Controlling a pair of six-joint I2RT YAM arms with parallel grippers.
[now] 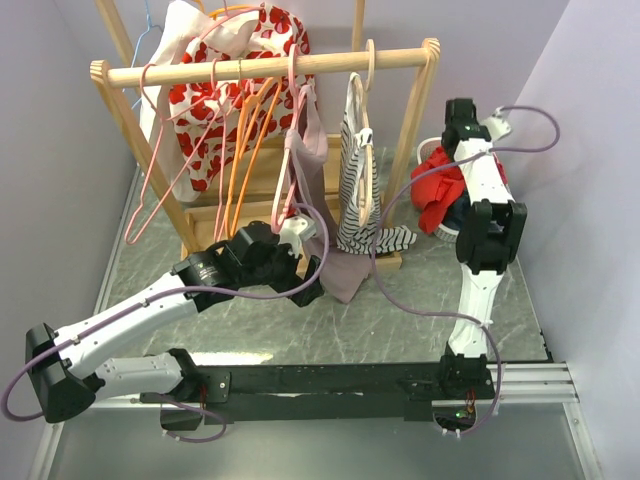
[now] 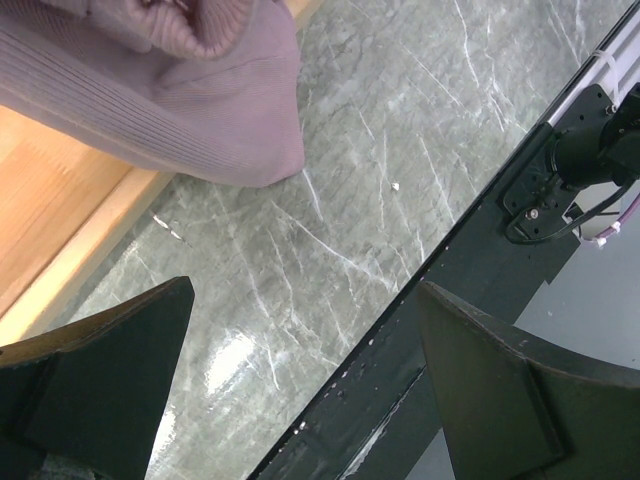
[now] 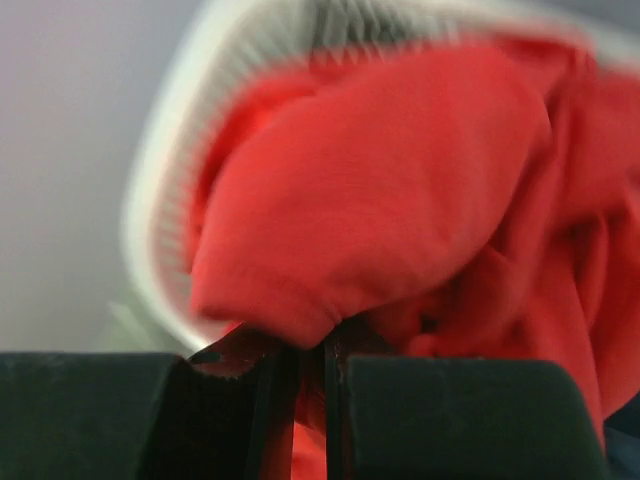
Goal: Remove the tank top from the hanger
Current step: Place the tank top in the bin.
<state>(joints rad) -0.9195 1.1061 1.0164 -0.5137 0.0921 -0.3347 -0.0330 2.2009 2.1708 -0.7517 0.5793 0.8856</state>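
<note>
**A:** Tank top [image 1: 325, 200], where is it?

**B:** It's the mauve ribbed one, on a pink hanger [image 1: 289, 165] hooked over the wooden rail [image 1: 270, 68], mid-rack. Its hem sags onto the rack's base board [image 2: 50, 200] and spills onto the marbled table [image 1: 400, 300].

**A:** How will it handle?

**B:** I'd judge it light, soft and stretchy. It should bunch and drag rather than slide off cleanly, and the thin straps could snag on the hanger's arms. The hem is the nearest hold, but a pull there would likely swing the hanger. The strap near the shoulder looks like a better grip.

**A:** And the grippers?

**B:** The left gripper [image 1: 300, 272] is spread wide and holds nothing, low beside the hem. The right gripper [image 3: 300, 400] is closed with a red garment [image 3: 380, 180] pinched in the slit, over a white basket [image 3: 160, 200] at the far right.

**A:** Anything in the way?

**B:** A black-and-white striped garment [image 1: 358, 190] hangs just beside it on the right, and orange hangers [image 1: 245, 150] crowd the left. A red-and-white print garment [image 1: 215, 100] hangs behind those.
</note>
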